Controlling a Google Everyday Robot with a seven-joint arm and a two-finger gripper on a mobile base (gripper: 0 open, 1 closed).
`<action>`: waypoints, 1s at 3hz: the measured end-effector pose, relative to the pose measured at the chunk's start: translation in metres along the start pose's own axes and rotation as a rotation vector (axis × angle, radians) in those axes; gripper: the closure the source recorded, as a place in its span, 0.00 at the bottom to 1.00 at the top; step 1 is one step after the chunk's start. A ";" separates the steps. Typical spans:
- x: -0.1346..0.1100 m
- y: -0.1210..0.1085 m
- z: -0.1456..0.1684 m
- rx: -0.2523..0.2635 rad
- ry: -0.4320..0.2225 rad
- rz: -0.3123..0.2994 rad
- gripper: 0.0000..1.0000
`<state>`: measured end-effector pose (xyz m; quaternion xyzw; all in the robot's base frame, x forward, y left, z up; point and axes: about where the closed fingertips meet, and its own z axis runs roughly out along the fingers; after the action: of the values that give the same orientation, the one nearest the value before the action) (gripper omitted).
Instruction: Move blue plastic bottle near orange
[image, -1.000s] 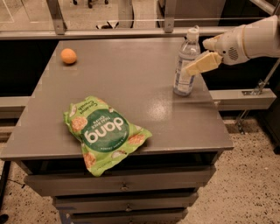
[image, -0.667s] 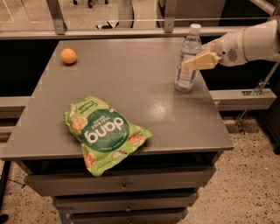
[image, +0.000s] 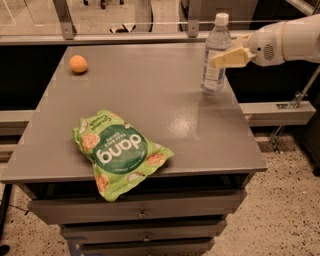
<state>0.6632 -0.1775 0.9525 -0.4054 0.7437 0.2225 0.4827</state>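
Observation:
The blue plastic bottle (image: 214, 75) is clear with a white cap. It stands upright at the table's far right, its base at or just above the surface. My gripper (image: 221, 59) reaches in from the right and is shut on the bottle at mid-height. One cream fingertip (image: 229, 58) lies across the bottle's front and the other is hidden behind it. The orange (image: 78, 64) sits at the far left corner of the table, far from the bottle and gripper.
A green "dang" snack bag (image: 119, 151) lies at the front left and hangs slightly over the front edge. The grey table (image: 165, 105) has drawers below. A rail and glass barrier run behind it. The right table edge is close to the bottle.
The bottle and gripper have shifted slightly up and away in the view. The bottle's base now sits higher in the picture than a second ago. The orange and bag have not moved.

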 end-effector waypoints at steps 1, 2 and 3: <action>-0.007 -0.001 0.001 0.001 -0.016 -0.002 1.00; -0.009 0.001 0.003 0.000 -0.024 0.006 1.00; -0.039 -0.003 0.036 -0.001 -0.093 -0.003 1.00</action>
<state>0.6928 -0.1380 0.9717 -0.3962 0.7197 0.2408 0.5168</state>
